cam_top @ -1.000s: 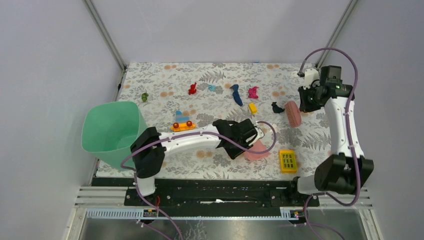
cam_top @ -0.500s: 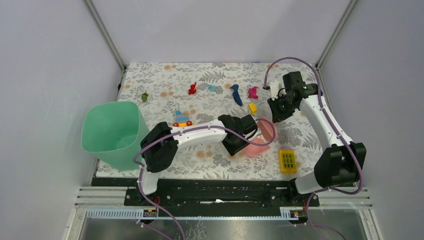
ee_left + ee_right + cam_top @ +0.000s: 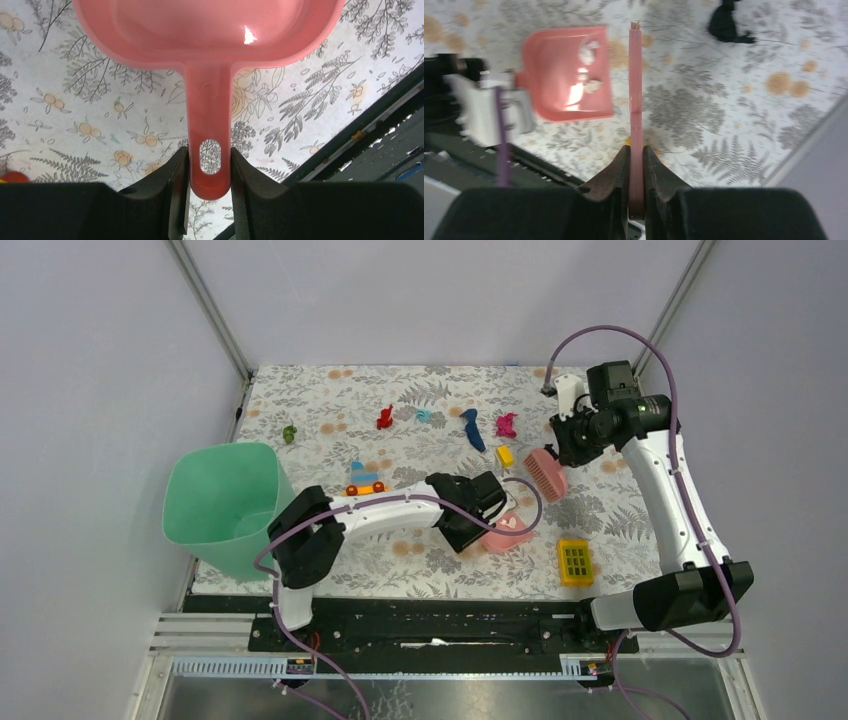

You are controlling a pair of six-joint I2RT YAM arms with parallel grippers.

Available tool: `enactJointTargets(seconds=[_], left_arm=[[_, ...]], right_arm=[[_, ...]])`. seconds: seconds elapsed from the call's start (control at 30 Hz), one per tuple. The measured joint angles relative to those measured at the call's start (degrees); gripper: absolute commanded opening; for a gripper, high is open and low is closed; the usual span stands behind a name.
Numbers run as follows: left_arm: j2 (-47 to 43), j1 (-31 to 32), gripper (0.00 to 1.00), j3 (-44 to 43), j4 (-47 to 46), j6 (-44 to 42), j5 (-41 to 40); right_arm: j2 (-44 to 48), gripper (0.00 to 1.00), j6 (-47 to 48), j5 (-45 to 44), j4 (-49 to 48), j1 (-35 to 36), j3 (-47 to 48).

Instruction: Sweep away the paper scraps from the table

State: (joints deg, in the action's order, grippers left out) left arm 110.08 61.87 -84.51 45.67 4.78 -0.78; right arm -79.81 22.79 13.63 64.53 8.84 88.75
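My left gripper (image 3: 480, 517) is shut on the handle of the pink dustpan (image 3: 508, 533), which lies on the leaf-printed table (image 3: 320, 390). In the left wrist view both fingers press the handle (image 3: 210, 145). My right gripper (image 3: 577, 443) is shut on the pink brush (image 3: 545, 473) and holds it just above and right of the dustpan. The right wrist view shows the brush (image 3: 635, 90), the dustpan (image 3: 559, 95) with pale bits inside, and a dark scrap (image 3: 725, 22). Green (image 3: 289, 434), red (image 3: 384, 418), teal (image 3: 424, 416), navy (image 3: 472, 429) and magenta (image 3: 506, 424) paper scraps lie further back.
A green bin (image 3: 225, 505) stands at the table's left edge. A yellow block with holes (image 3: 575, 561) lies front right, a small yellow block (image 3: 505, 455) near the brush, and a small toy car (image 3: 365, 483) left of centre. A black rail (image 3: 430, 618) runs along the near edge.
My right arm swung the brush left and down to the dustpan's mouth, then drew it back up and right. My left gripper and the dustpan shifted slightly left.
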Motion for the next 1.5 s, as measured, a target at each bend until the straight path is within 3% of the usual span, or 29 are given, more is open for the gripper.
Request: enactJointTargets(seconds=[0.2, 0.5, 0.83, 1.1, 1.33, 1.5], left_arm=[[-4.28, 0.0, 0.0, 2.64, -0.63, 0.0, -1.2], [-4.61, -0.11, 0.0, 2.64, -0.09, -0.02, -1.81], [-3.26, -2.05, 0.0, 1.92, 0.2, -0.11, -1.33], [0.59, -3.56, 0.0, -0.72, 1.2, -0.28, -1.07], [3.34, -4.17, 0.0, -2.38, 1.44, -0.26, -0.44], [3.61, -4.48, 0.0, -2.93, 1.38, -0.24, -0.26]], right_arm=[[-2.91, 0.0, 2.93, -12.52, -4.7, 0.0, 2.19], [-17.77, 0.0, 11.54, -27.78, -20.09, 0.0, 5.77], [-31.06, 0.0, 16.26, -30.97, -26.71, 0.0, 9.14], [-29.49, 0.0, 12.63, -19.91, -22.12, 0.0, 7.23], [-17.29, 0.0, 4.66, -1.03, -13.18, 0.02, 0.26], [-13.44, 0.0, -0.68, 12.44, -5.62, 0.13, -0.5]])
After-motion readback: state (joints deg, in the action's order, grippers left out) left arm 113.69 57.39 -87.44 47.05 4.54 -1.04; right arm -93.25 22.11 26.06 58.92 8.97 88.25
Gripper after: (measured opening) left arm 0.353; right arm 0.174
